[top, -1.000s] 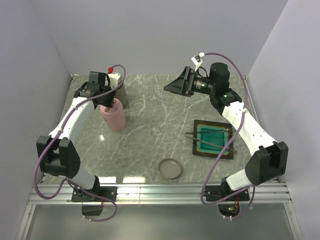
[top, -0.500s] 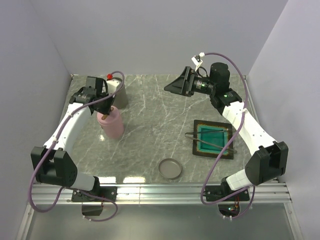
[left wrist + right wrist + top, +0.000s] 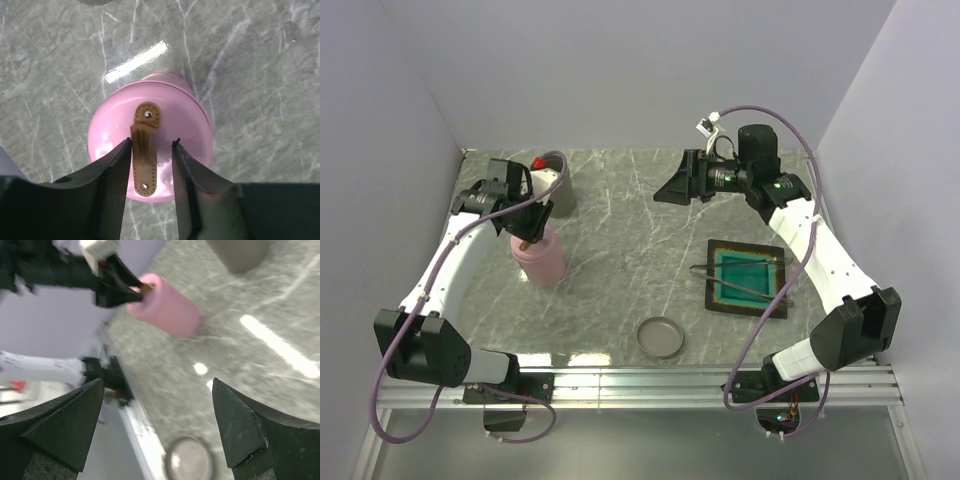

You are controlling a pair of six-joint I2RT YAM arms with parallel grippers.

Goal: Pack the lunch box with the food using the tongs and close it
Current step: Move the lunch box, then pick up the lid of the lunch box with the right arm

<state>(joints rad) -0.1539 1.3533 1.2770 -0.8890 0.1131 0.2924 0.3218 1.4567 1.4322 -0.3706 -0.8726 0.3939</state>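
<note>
The lunch box [image 3: 542, 258] is a pink cylinder standing upright at the left of the table, with a brown strap [image 3: 145, 150] on its pink lid [image 3: 112, 132]. My left gripper [image 3: 153, 141] hangs right over it, jaws apart on either side of the strap; the left finger lies against the strap, the right one stands off it. The tongs [image 3: 740, 281] lie across a teal tray [image 3: 745, 309] at the right. My right gripper [image 3: 158, 382] is wide open in the air at the back, holding nothing. The food does not show in any view.
A round grey lid [image 3: 660, 338] lies near the front edge, also in the right wrist view as the lid [image 3: 189, 460]. A grey container [image 3: 560, 195] stands just behind the lunch box. Walls close in the table on three sides.
The left gripper brought the lunch box a little toward the front, then parted its jaws from the strap. The right gripper shifted slightly, still open.
</note>
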